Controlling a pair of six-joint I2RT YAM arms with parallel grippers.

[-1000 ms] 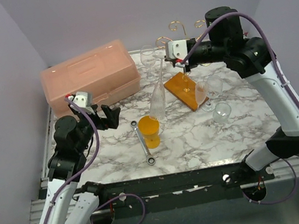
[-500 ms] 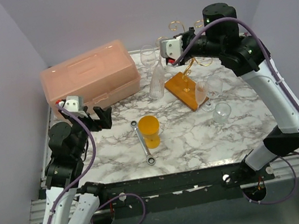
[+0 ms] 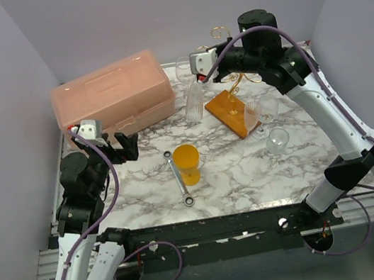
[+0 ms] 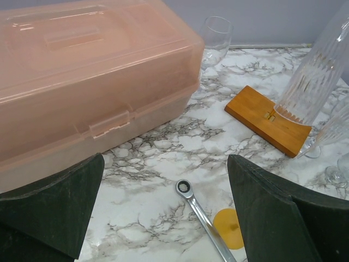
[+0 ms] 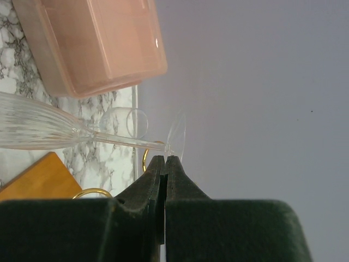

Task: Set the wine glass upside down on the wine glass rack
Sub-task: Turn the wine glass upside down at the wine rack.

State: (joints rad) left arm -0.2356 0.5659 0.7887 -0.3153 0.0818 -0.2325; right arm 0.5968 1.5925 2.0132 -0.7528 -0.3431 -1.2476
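A white-and-grey marbled table (image 3: 235, 168) sits boxed in by plain lilac walls (image 3: 151, 9) under even light.

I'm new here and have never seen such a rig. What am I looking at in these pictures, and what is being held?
These are two white-and-black robot arms bolted to the near edge of a marble-patterned table. One picture comes from a fixed camera above and behind them. The other two come from cameras on each wrist, looking past dark gripper fingers. On the table: a pink translucent plastic box, an orange cup, a ratchet wrench, clear wine glasses, one at the back and two on the right, and a gold wire rack on a wooden base. The right gripper is shut on a tall ribbed clear glass, holding it upside down by its foot end near the rack. The left gripper is open and empty.
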